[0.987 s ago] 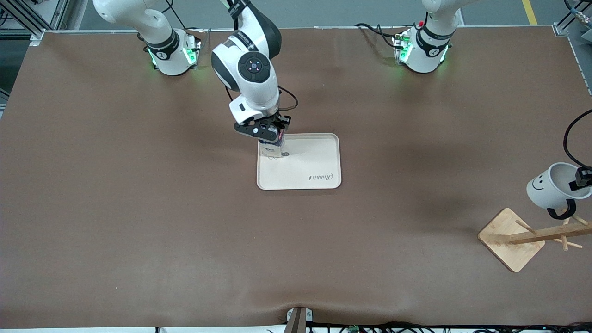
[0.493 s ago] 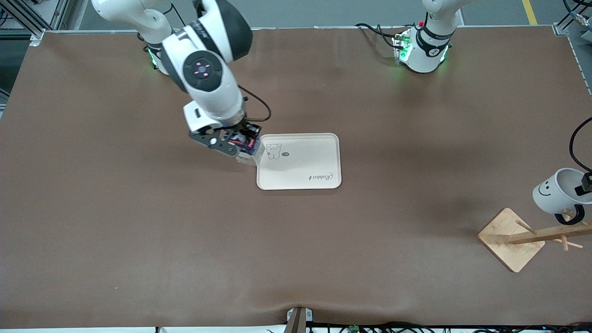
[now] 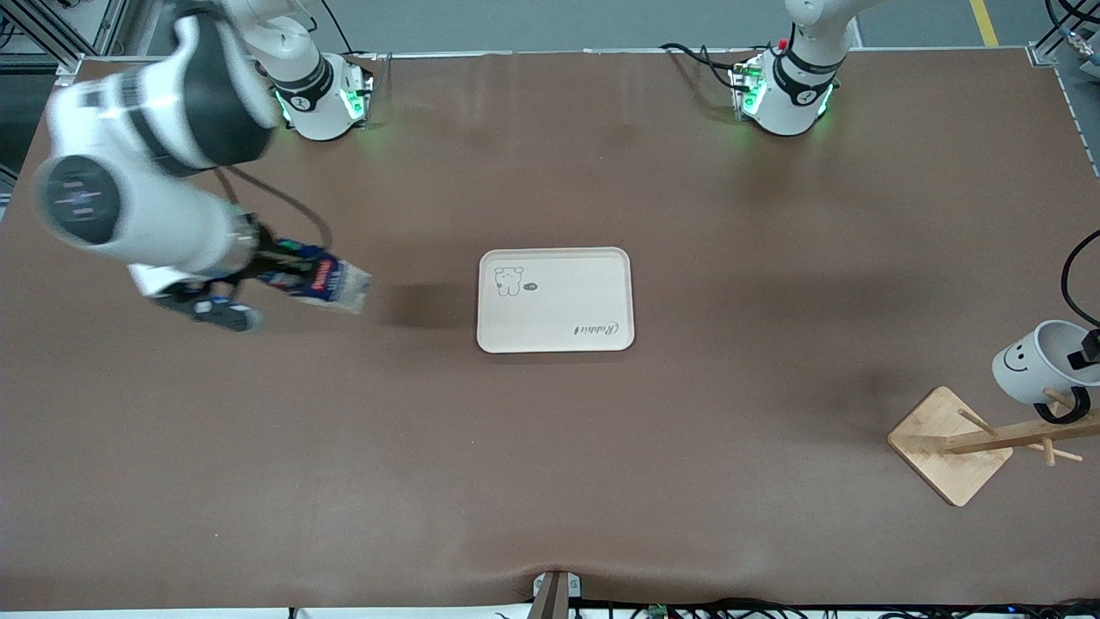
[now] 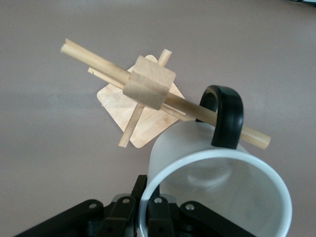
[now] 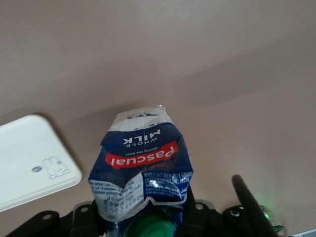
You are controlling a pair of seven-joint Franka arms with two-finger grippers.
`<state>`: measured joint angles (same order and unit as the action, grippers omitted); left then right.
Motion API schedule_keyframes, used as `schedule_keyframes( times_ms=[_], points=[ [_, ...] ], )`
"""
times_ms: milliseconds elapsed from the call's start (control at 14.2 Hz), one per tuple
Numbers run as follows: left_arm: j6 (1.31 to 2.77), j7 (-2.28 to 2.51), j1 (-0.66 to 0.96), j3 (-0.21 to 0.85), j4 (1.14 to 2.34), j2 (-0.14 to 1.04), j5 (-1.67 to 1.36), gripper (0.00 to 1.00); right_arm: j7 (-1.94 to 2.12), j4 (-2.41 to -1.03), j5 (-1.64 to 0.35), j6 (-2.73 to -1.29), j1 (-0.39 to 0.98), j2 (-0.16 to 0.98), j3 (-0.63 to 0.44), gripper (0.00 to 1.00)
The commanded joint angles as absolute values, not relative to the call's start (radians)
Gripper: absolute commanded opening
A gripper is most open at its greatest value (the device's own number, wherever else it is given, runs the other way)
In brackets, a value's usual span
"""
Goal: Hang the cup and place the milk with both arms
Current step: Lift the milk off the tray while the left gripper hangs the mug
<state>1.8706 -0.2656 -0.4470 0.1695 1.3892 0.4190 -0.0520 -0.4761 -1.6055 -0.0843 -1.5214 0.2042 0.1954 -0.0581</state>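
Right gripper [image 3: 249, 288] up in the air over bare brown table [image 3: 550, 481] toward the right arm's end, at about nine o'clock from the cream tray [image 3: 601, 284] and well apart from it. Fingers clamped on the milk [image 3: 322, 279], gripping its capped end; carton hanging nearly upright, pale lower part pointing down. From the right wrist camera, green cap [image 5: 153, 228] sits down between the gripper's black body parts, red label band across the carton above it.

Left gripper [image 3: 1084, 344] in the air at the left arm's end of the table, over the wooden rack [image 3: 950, 443]. Fingers closed on the rim of the cup [image 3: 1023, 365], smiley face showing. Black handle [image 4: 224, 116] looped around one of the rack's pegs [image 4: 98, 61], at about two o'clock from the rack's square base.
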Motion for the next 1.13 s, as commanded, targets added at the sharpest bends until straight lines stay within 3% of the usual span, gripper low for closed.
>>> schedule_keyframes(
  times_ms=[0, 70, 141, 282, 423, 705, 1057],
  points=[
    [1.873, -0.290, -0.456, 0.175, 1.368, 0.426, -0.077, 0.05, -0.251, -1.673, -0.075, -1.520, 0.060, 0.163, -0.035, 0.00],
    [1.873, -0.290, -0.456, 0.175, 1.368, 0.426, -0.081, 0.08, -0.188, -1.687, -0.071, -1.529, 0.019, 0.164, -0.034, 0.00],
    [1.873, -0.290, -0.454, 0.175, 1.368, 0.426, -0.080, 0.20, -0.181, -1.703, -0.061, -1.529, 0.002, 0.166, -0.034, 0.00],
    [1.873, -0.288, -0.454, 0.175, 1.368, 0.425, -0.080, 0.53, -0.152, -1.773, 0.003, -1.575, -0.018, 0.152, -0.034, 0.00],
    [1.873, -0.288, -0.453, 0.178, 1.368, 0.423, -0.080, 1.00, -0.068, -1.859, 0.014, -1.667, -0.041, 0.129, -0.034, 0.00],
    [1.868, -0.279, -0.443, 0.187, 1.368, 0.410, -0.072, 1.00, -0.058, -2.089, 0.012, -1.923, -0.077, 0.034, -0.034, 0.00],
    [1.845, -0.278, -0.419, 0.189, 1.370, 0.382, -0.034, 1.00, -0.029, -2.201, 0.012, -2.025, -0.133, 0.015, -0.034, 0.00]
  ],
)
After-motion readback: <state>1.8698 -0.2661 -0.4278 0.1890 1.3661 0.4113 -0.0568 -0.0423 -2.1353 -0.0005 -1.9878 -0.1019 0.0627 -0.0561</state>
